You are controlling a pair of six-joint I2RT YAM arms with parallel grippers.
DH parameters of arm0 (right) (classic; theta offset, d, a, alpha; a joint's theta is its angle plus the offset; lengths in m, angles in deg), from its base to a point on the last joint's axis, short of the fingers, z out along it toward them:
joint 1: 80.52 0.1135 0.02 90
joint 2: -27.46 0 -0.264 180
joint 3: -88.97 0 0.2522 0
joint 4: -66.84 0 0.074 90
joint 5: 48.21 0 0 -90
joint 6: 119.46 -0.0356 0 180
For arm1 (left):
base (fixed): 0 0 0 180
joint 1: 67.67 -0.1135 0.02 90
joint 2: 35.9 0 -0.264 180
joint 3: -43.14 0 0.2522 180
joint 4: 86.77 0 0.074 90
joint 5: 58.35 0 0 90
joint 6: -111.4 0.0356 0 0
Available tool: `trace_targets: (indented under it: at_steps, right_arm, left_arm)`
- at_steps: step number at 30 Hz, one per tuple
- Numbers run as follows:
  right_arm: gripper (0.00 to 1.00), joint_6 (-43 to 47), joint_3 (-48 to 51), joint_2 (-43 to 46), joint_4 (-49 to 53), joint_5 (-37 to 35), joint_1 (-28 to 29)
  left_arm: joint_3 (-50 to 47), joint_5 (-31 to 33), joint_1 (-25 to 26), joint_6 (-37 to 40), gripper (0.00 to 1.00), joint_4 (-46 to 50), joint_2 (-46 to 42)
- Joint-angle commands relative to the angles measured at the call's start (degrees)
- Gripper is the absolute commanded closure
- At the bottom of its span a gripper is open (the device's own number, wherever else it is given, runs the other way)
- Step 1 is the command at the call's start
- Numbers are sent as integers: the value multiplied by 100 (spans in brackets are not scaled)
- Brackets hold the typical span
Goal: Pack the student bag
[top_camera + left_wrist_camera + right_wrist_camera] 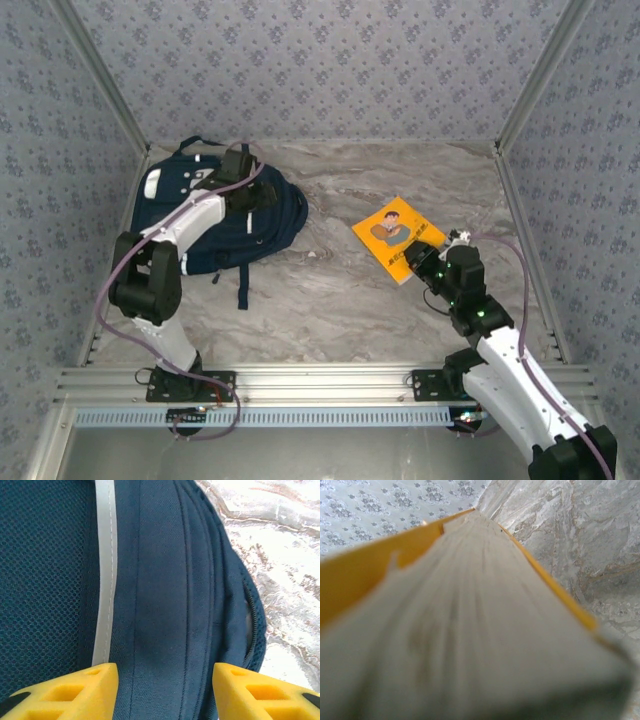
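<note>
The student bag (285, 215) lies at the back left of the table, navy blue with a white stripe (106, 580). My left gripper (255, 192) hovers just over its top; in the left wrist view the gripper (165, 692) is open, its yellow fingers (85, 692) spread above the navy fabric (165, 580) with nothing between them. A yellow book (395, 232) with a cartoon cover is held up above the right side of the table. My right gripper (428, 262) is closed on its near right edge. The book's pale page edge (470, 630) sits right against the right wrist camera and hides the fingers.
The marble table top (340, 300) lies open between the bag and the book. A dark strap (243, 285) trails from the bag toward the front. Patterned walls (330, 70) and metal frame posts (525, 95) enclose the table on three sides.
</note>
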Motion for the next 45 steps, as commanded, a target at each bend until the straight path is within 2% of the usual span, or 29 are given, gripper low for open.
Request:
trace_targets:
  at_steps: [1, 14, 24, 29, 32, 35, 42, 45]
  right_arm:
    - [100, 63, 97, 128, -411, 168, -42]
    - [100, 16, 216, -143, -729, 339, -53]
    - [100, 12, 216, -333, -816, 483, -79]
    - [100, 13, 209, -350, -825, 529, -106]
    - [100, 12, 230, -367, -828, 520, -106]
    - [100, 20, 243, -359, -843, 514, -119]
    - [100, 429, -91, -190, -125, 114, -125]
    - [100, 716, -370, 9, 358, -232, -123]
  left_arm:
    - [218, 193, -70, 211, 48, 122, 11]
    - [45, -117, -511, 178, 46, -242, -182]
    - [255, -1076, -530, 14, 50, -590, 449]
    - [469, -1312, -531, -8, 60, -502, 778]
    - [508, -1445, -523, -8, 77, -552, 850]
    - [634, -1473, -496, 62, 100, -451, 894]
    - [1269, -1427, 31, 596, 100, 292, 803]
    - [1452, -1738, 335, 686, 100, 435, 686]
